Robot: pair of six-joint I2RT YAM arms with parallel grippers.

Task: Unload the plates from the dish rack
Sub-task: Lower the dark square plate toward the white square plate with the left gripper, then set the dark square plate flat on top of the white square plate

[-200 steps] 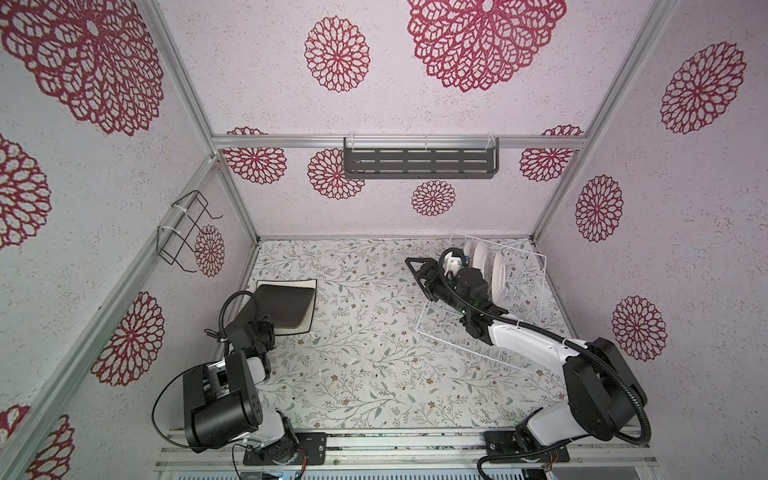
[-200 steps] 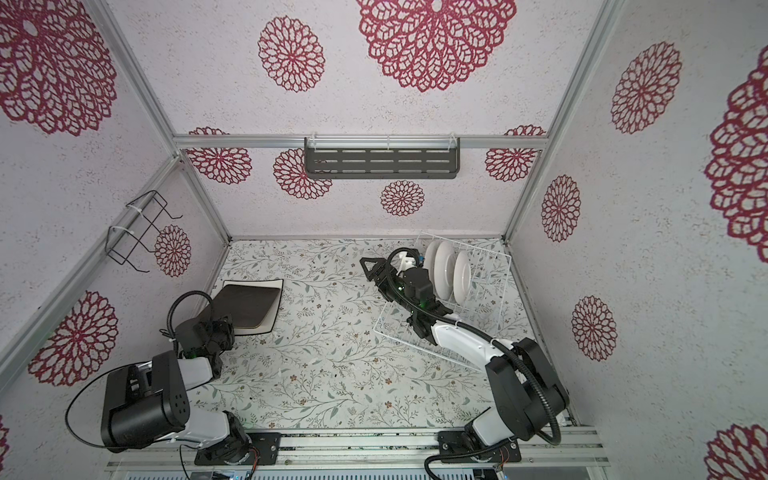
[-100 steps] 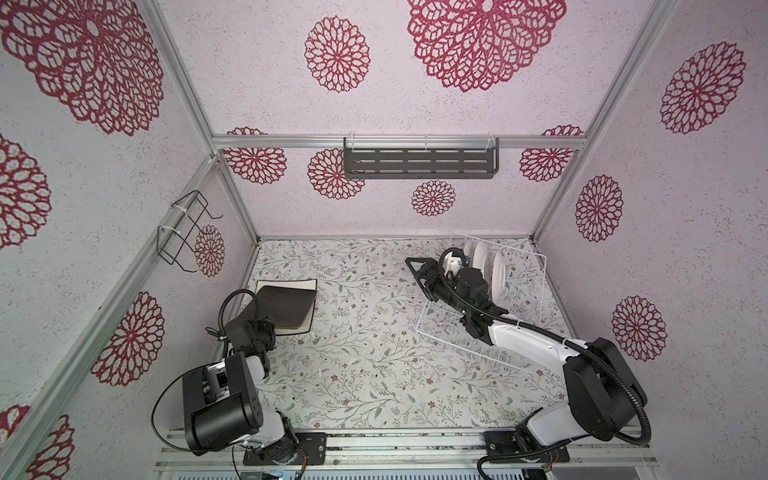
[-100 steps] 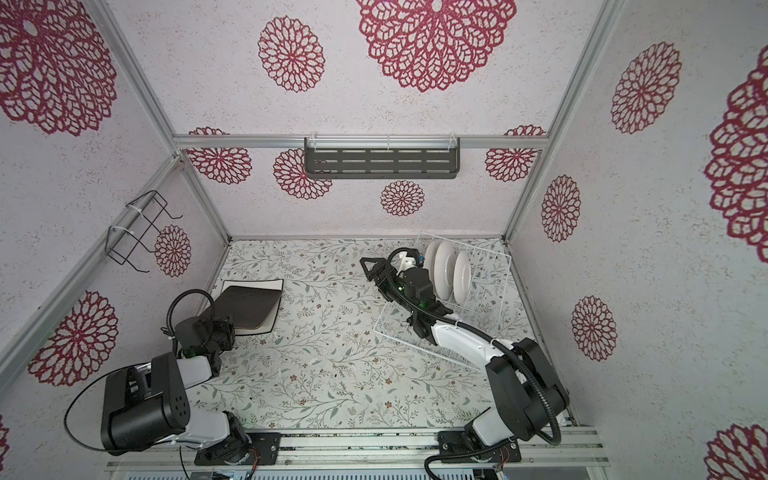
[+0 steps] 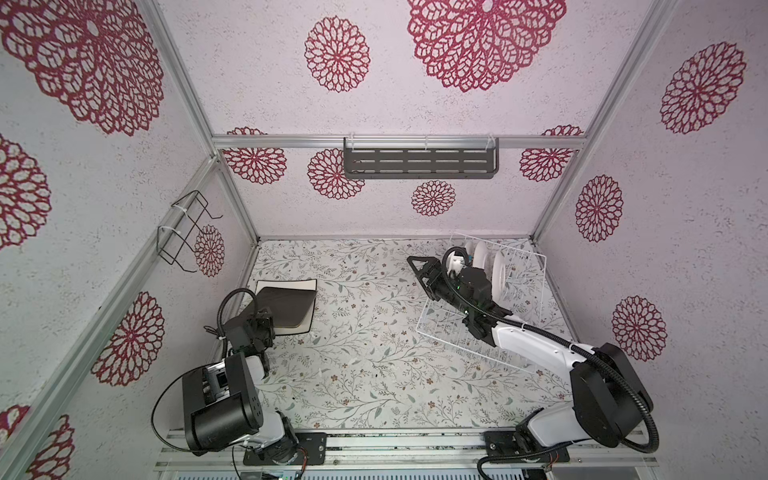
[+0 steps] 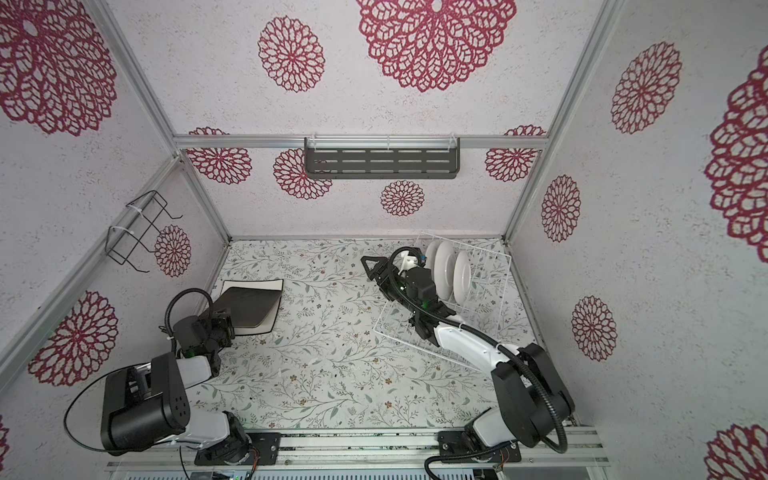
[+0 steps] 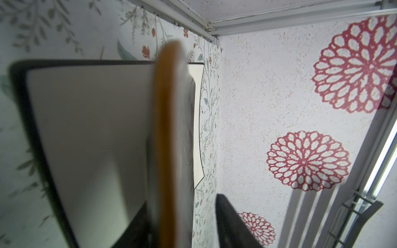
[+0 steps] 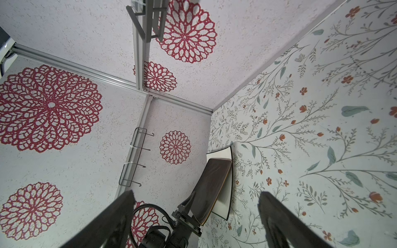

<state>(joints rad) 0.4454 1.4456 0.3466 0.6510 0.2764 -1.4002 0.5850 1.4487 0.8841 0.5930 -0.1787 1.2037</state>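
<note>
"Now, where do the plates stand?"

"Two of five are out. At the left side of the floral table (image 5: 374, 365), the black square plate (image 5: 286, 307) leans over the white square plate (image 5: 312, 307), its far edge apparently resting on it, its near edge raised at the left gripper (image 5: 262, 320). Three round white plates (image 6: 446, 262) stand upright between the tines at the far end of the dish rack (image 5: 523, 266)."

"And the jaws?"

"In the left wrist view the left pair stands apart, the black plate's brown edge between the fingers (image 7: 232, 223) with a gap showing on one side: a release, not a clamp. The right gripper (image 5: 422, 276) hangs spread wide and empty just beside the rack's inner wall, pointing away from the round plates."

"What does the step ask?"

"By my reading, patience. The black plate should settle flat on the white one before the arm backs out, and the fingers should draw straight back along the plate's plane, so neither drags the rim and skews the stack. Glazed ware on glazed ware will likely slide at a nudge. The right arm then has to turn toward the rack and take the nearest round plate by its upper rim, lifting straight up clear of the tines."
</note>
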